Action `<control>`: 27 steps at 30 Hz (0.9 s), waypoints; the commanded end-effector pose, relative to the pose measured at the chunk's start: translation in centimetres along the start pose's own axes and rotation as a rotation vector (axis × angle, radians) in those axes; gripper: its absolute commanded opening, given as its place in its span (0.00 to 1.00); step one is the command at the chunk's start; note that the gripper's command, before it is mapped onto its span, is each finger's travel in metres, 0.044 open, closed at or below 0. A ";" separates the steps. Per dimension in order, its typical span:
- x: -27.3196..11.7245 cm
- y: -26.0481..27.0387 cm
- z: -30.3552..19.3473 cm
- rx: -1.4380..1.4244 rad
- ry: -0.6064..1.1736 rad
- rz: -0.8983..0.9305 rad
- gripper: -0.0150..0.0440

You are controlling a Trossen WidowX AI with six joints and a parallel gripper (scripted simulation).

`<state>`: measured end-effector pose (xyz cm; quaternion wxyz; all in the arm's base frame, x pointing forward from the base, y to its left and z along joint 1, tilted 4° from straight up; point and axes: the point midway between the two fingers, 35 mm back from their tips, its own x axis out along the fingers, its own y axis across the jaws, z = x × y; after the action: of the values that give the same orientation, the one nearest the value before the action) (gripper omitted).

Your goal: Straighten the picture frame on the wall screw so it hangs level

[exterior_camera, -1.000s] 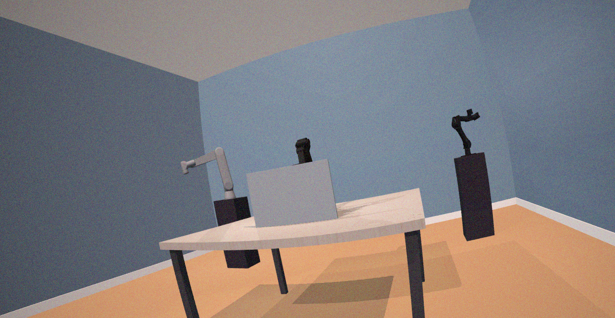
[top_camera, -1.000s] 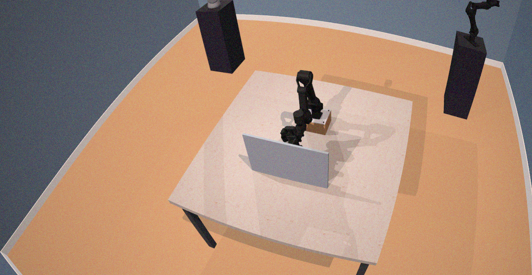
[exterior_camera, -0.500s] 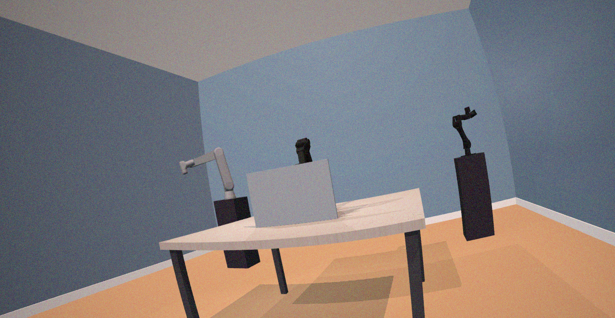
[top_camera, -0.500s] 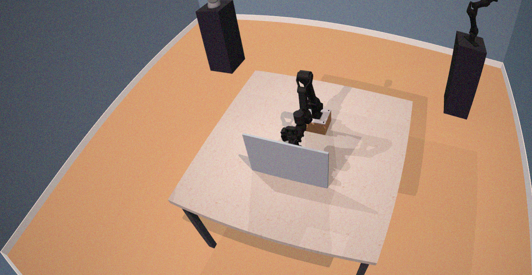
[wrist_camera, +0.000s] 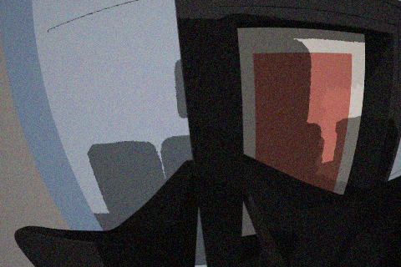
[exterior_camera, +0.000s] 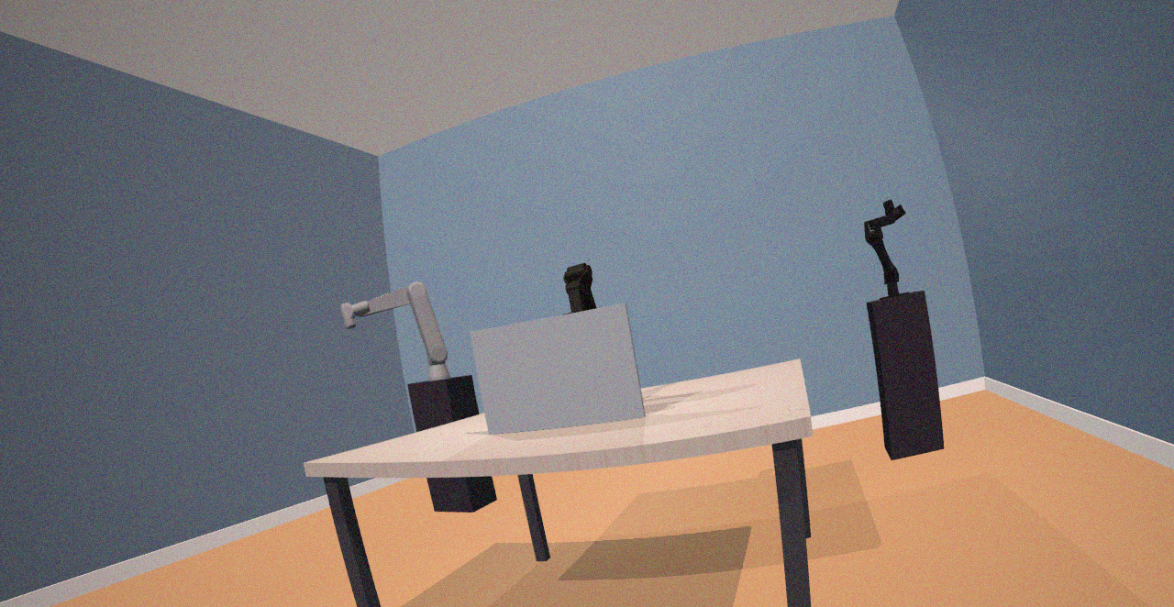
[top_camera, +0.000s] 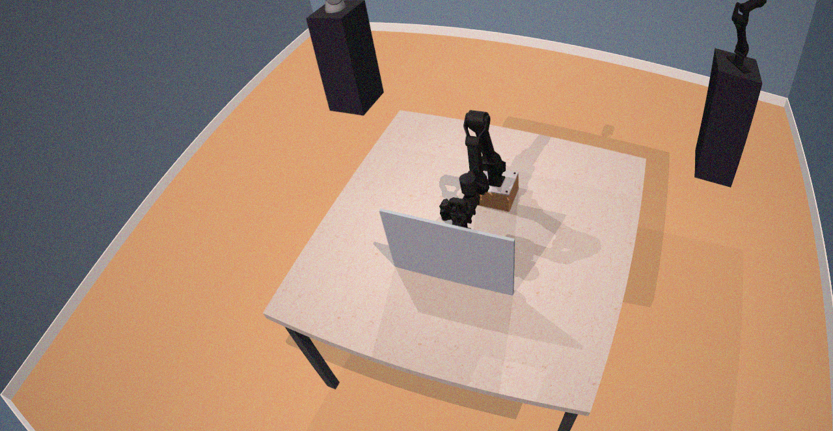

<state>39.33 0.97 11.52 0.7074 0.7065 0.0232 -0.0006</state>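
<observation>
The picture frame [wrist_camera: 210,92] has a wide black border, a pale inner mat and a red picture. In the wrist view it hangs in front of the light grey wall panel [wrist_camera: 109,83]. My gripper [wrist_camera: 215,166] is shut on the frame's left side bar, one black finger on each side of it. The screw and notched strip are hidden behind the frame. A thin dark line [wrist_camera: 106,6] on the panel runs to the frame's upper left; I cannot tell from this close view whether the frame is level. The top and exterior views show only the back of the panel [top_camera: 448,253] [exterior_camera: 558,369].
The panel stands upright on the pale table [top_camera: 349,306] [exterior_camera: 722,414], in front of my arm [top_camera: 474,154] [exterior_camera: 579,287]. My arm's base sits on a brown block [top_camera: 498,200]. Two other arms stand on dark pedestals [top_camera: 346,61] [top_camera: 727,125] beyond the table. Shadows fall across the panel and picture.
</observation>
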 end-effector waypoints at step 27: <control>-1.8 -0.1 0.0 0.038 -0.001 0.001 0.69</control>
<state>39.03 0.97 11.66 0.7197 0.6940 0.0207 0.0016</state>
